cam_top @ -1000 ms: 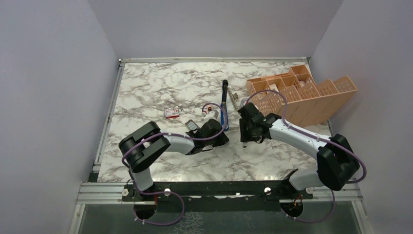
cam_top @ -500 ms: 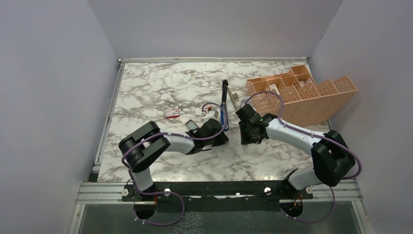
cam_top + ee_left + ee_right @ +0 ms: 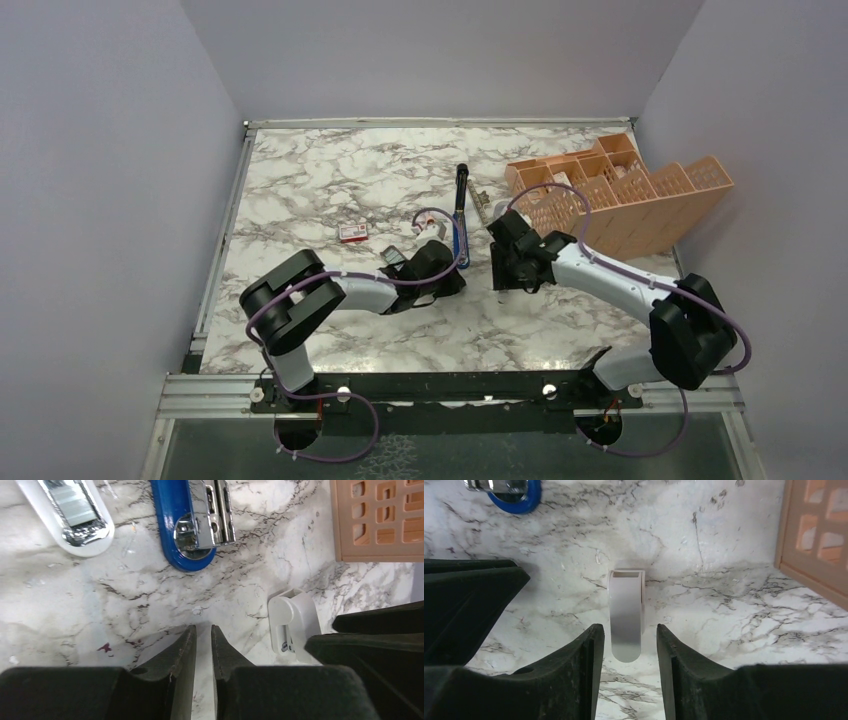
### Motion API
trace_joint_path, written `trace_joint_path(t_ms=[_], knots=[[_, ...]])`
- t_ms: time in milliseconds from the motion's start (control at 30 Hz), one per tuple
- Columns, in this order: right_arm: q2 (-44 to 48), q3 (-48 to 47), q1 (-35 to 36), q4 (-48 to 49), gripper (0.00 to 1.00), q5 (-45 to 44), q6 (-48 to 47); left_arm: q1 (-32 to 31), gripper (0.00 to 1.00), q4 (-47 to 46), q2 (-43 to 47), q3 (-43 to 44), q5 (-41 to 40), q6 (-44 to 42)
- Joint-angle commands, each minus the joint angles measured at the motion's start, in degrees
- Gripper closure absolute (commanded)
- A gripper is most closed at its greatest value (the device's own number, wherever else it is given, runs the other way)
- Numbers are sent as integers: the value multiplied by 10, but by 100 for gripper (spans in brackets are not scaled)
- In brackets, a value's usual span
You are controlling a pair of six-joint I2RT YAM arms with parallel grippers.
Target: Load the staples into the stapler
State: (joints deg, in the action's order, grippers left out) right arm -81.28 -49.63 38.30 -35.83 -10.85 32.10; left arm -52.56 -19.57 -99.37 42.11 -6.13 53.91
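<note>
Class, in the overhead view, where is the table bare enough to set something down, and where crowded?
Bare: marble between the red-and-white box and the back wall; also the near strip before the rail. Crowded: around the stapler and orange organizer.

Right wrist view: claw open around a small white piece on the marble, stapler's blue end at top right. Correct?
No: the right wrist view shows the blue end of the stapler at top left; the peach organizer fills the top right. The right claw is open around the white piece on the marble table.
</note>
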Motion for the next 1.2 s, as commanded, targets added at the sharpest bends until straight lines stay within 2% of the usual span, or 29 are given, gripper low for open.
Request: trace_joint_path(t_ms=[0,133,267,433,567,800,1067,1167], knots=[[21,-32,-1,0,51,-29,-4,7,80,60,26,10,-44,-28],[27,-63,-1,28,46,-21,-34,14,75,83,53,8,-59,-34],[8,-132,-1,71,36,-41,-73,25,71,108,97,1,-76,-43],[-82,-260,-2,104,26,-93,-106,30,71,163,139,9,-109,-43],[-164,-350,-3,142,22,-142,-130,32,69,167,165,-6,-107,-36],[-285,-490,-20,117,22,-151,-136,34,67,162,200,-25,-83,-28],[-344,-546,-37,73,31,-142,-150,35,66,150,204,-33,-65,-29],[-346,-542,-40,71,37,-124,-157,35,65,139,199,-35,-55,-29]])
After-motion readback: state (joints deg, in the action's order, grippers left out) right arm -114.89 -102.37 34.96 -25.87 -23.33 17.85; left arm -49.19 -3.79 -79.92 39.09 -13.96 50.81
